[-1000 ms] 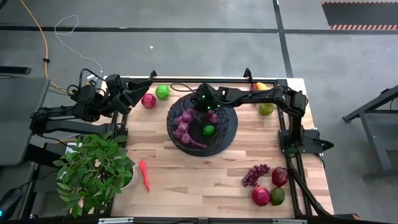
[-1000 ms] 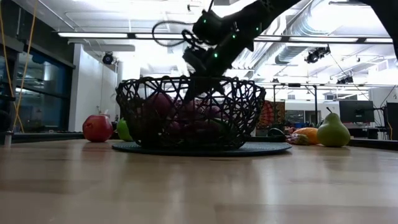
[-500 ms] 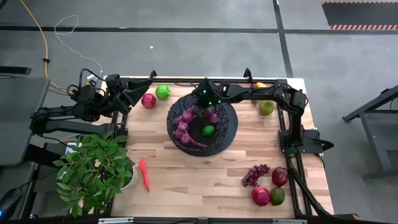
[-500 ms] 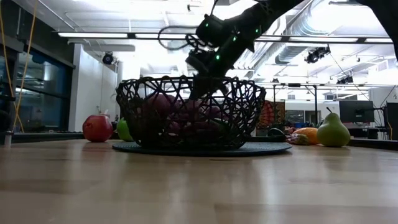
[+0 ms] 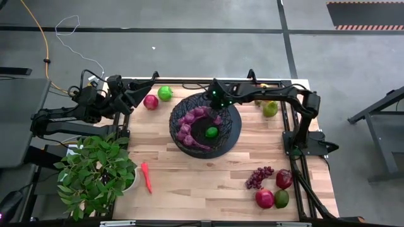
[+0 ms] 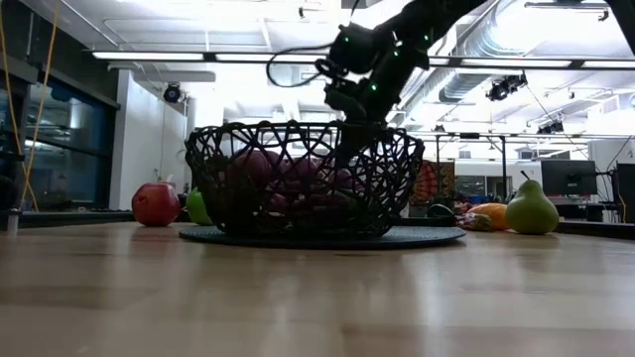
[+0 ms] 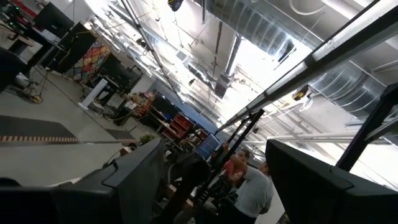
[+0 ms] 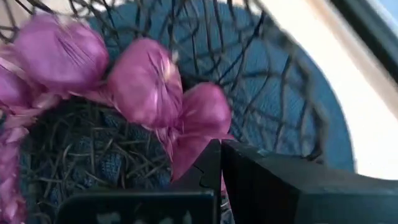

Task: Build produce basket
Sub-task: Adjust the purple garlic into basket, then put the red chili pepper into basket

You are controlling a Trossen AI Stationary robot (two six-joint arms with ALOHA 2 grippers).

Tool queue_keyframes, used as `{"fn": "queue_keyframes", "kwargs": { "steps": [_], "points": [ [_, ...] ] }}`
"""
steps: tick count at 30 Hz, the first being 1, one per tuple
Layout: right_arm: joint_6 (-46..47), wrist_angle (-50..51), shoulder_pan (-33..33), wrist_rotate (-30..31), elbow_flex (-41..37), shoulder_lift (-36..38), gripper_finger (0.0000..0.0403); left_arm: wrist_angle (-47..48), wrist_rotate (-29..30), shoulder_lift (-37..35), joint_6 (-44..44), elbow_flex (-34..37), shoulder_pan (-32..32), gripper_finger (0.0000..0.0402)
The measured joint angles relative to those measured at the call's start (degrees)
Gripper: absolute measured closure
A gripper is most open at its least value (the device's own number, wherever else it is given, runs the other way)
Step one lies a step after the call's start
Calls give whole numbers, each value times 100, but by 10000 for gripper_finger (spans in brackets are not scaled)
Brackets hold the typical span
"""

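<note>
The wooden table (image 5: 189,183) carries a potted plant (image 5: 95,173) at its near left corner, and the black mesh basket (image 5: 235,129) sits toward the far middle with purple bulbs (image 5: 189,123) and a green fruit (image 5: 211,132) inside. The right gripper (image 5: 214,106) hangs over the basket's far rim, its fingers (image 8: 273,186) closed on the end of the purple bulb string. The left gripper (image 5: 150,79) waits at the far left edge, beside a red fruit (image 5: 151,101) and a green one; whether it's open, I cannot tell.

Black jointed arms, looped black cables; right pincer (image 5: 213,103) wrist green-lit.
</note>
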State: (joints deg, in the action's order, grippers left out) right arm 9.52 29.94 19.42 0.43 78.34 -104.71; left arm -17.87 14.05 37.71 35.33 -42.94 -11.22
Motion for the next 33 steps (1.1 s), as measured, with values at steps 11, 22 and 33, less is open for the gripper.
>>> {"fn": "queue_keyframes", "kwargs": {
  "steps": [11,22,33],
  "points": [
    [394,-750,57,-142,-720,2,403,0,29,0,0,0,0,131],
    [-13,-585,108,-14,-363,964,403,0,29,0,-9,0,0,131],
    [469,-838,-54,-116,-1771,3702,403,639,10,0,-1293,0,0,131]
  ]
}}
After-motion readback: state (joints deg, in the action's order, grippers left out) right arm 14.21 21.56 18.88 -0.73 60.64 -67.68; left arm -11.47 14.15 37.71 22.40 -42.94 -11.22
